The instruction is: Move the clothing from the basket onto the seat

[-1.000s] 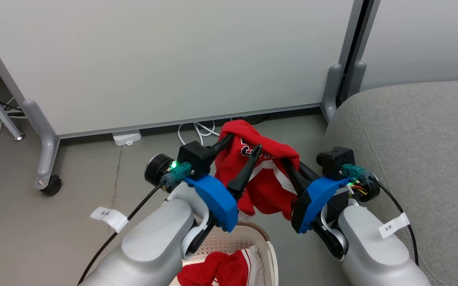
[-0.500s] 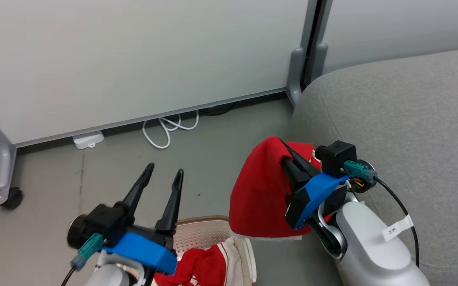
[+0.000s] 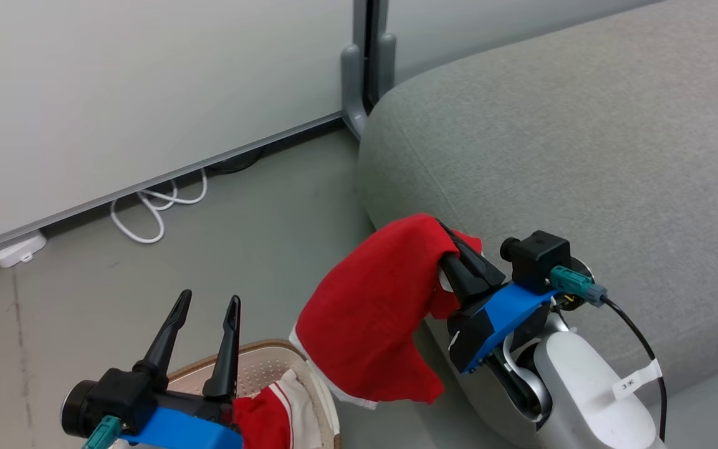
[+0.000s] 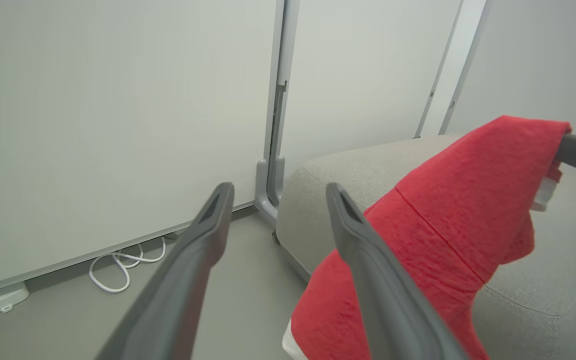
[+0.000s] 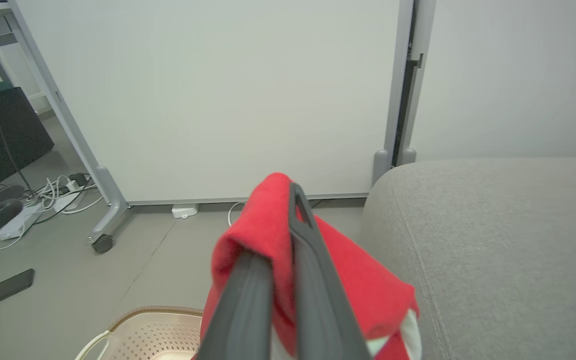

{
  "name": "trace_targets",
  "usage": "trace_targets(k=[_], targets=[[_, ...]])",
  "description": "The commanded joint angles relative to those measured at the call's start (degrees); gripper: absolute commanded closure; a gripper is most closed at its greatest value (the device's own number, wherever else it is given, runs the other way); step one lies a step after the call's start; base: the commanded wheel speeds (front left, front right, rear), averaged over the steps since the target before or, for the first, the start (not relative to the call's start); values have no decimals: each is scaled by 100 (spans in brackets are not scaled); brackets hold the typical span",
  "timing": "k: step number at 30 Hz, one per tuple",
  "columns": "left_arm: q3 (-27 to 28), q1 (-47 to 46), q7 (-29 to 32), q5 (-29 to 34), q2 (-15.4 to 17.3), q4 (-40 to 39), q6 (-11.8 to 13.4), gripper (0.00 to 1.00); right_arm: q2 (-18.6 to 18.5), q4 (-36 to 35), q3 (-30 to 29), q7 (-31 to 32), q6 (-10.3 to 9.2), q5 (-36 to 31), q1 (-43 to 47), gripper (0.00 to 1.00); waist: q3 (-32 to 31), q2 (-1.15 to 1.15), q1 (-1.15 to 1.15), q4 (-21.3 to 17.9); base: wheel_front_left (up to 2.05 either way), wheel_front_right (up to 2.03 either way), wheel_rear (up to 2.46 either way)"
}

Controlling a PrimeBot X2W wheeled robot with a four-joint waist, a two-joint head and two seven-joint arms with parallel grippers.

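Right gripper (image 3: 449, 240): I see its fingers pressed together and clamped on a fold of the red garment (image 3: 371, 318). The cloth is draped over the tips.
Red garment: it hangs in the air from that grip, with a white hem showing at its lower edge. It is above the floor (image 3: 272, 249), between the basket (image 3: 272, 345) and the sofa (image 3: 583, 156).
Garment to sofa: it is just beside the rounded front edge. I cannot tell whether the cloth brushes the upholstery.
Left gripper (image 3: 209, 298): I see the fingers spread apart with nothing between them. It sits low over the near side of the basket and points toward the partition panel (image 3: 116, 93).
Basket: it is on the floor at the bottom of my head view, and the brown rim and perforated wall are visible.
Second garment (image 3: 272, 415): it is red with white stripes, bunched inside the basket and lapping up at the rim.
Sofa: grey fabric, to the right of the basket, with a seam line visible in the right wrist view.
Floor clutter: a white cable (image 3: 153, 212) is looped at the foot of the panel. A dark phone (image 5: 3, 289) lies flat, well away from the basket.
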Motion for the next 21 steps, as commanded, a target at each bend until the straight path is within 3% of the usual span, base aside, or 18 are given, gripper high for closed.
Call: trace_targets(k=[1,12,21], targets=[[46,-7,-15,117,-51,-3,-95,0,-3,-107,-40,20,3,-5,98,100,101,0,0,-383,0,0,0],[127,-105,-15,492,-211,79,-381,0,-2,-454,-112,48,3,59,353,100,188,0,0,-1225,0,0,0],[-4,-294,-15,531,-236,224,-456,0,-1,-654,-340,30,3,5,556,100,308,0,0,-1282,0,0,0]])
